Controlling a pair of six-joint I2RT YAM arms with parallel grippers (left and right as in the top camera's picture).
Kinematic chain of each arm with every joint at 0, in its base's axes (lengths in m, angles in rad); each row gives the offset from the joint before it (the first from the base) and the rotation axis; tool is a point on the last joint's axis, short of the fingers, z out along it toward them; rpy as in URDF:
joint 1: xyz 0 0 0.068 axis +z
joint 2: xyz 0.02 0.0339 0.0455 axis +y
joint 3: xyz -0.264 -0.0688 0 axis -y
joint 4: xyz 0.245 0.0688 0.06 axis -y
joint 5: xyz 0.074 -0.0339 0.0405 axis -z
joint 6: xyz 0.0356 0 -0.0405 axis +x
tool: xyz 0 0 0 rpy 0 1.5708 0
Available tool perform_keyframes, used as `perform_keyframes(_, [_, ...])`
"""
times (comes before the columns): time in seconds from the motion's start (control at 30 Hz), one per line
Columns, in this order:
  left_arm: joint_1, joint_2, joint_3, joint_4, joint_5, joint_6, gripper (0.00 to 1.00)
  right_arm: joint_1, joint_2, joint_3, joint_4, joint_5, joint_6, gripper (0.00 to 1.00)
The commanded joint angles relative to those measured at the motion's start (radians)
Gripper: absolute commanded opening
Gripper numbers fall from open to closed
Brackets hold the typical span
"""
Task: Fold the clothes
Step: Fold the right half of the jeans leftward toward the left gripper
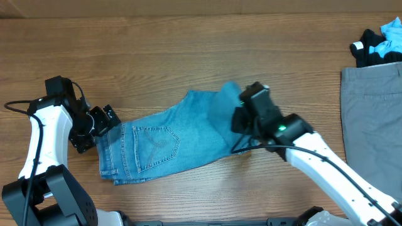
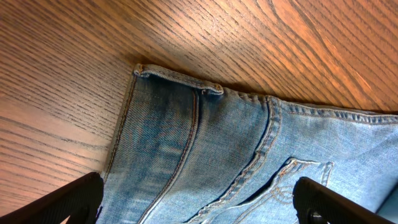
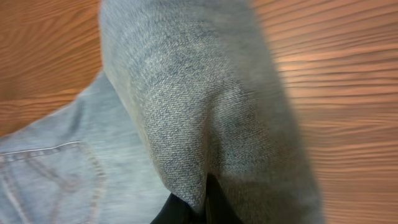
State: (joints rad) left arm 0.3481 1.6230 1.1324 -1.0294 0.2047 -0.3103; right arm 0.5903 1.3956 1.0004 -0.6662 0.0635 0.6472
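Two arms reach in from the bottom of the overhead view, one on each side. The left hand (image 1: 99, 127), at the left middle of the frame, is spread wide at the waistband end of the jeans (image 1: 163, 141). In its own wrist view, its two black fingers (image 2: 68, 199) sit in the lower corners, with denim between them. The right hand (image 3: 193, 208), at centre frame, is pressed together on a raised fold of the jeans' leg, which bulges up thick and rounded above its fingertips.

There is one pair of jeans, in light blue, coarse-woven denim. It lies flat across the middle of the wood-grain bench (image 1: 188, 50), with one back pocket (image 1: 154, 143) facing up, five-sided and stitched in tan thread.

Farther off, at the right edge, one pair of plain grey trousers (image 1: 374, 119) lies smooth and flat. In the upper right corner is a crumpled heap of small garments (image 1: 380, 44) in black, white and cyan; I cannot count its pieces.
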Motion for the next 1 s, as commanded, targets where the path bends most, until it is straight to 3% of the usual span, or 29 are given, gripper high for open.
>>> perform_keyframes(0.0, [-0.003,-0.013,0.013,-0.002,-0.002,0.019,1.0,0.082,0.058,0.036,0.056,0.003,0.137,0.04])
perform_keyframes(0.3, [-0.003,-0.013,0.013,-0.002,-0.002,0.019,1.0,0.243,0.165,0.036,0.242,-0.069,0.304,0.04])
perform_keyframes(0.33, [-0.003,-0.013,0.013,-0.002,-0.002,0.019,1.0,0.255,0.165,0.036,0.25,-0.074,0.304,0.09])
perform_keyframes(0.4, [-0.003,-0.013,0.013,-0.002,-0.002,0.019,1.0,0.279,0.165,0.036,0.262,-0.094,0.303,0.43])
perform_keyframes(0.43, [-0.003,-0.013,0.013,-0.002,-0.002,0.019,1.0,0.291,0.165,0.036,0.267,-0.108,0.295,0.54])
perform_keyframes(0.57, [-0.003,-0.013,0.013,-0.002,-0.002,0.019,1.0,0.319,0.164,0.043,0.27,-0.117,0.245,0.6])
perform_keyframes(0.67, [-0.003,-0.013,0.013,-0.004,-0.002,0.019,1.0,0.303,0.148,0.113,0.197,-0.09,0.167,0.6])
perform_keyframes(0.83, [-0.003,-0.013,0.013,-0.005,-0.002,0.019,1.0,0.241,0.096,0.319,-0.065,0.096,0.075,0.59])
perform_keyframes(0.9, [-0.003,-0.013,0.013,-0.004,-0.002,0.019,1.0,0.201,0.092,0.385,-0.133,0.102,0.018,0.52])
perform_keyframes(0.97, [-0.003,-0.013,0.013,-0.004,-0.002,0.019,1.0,0.149,0.093,0.409,-0.171,0.079,0.002,0.36])
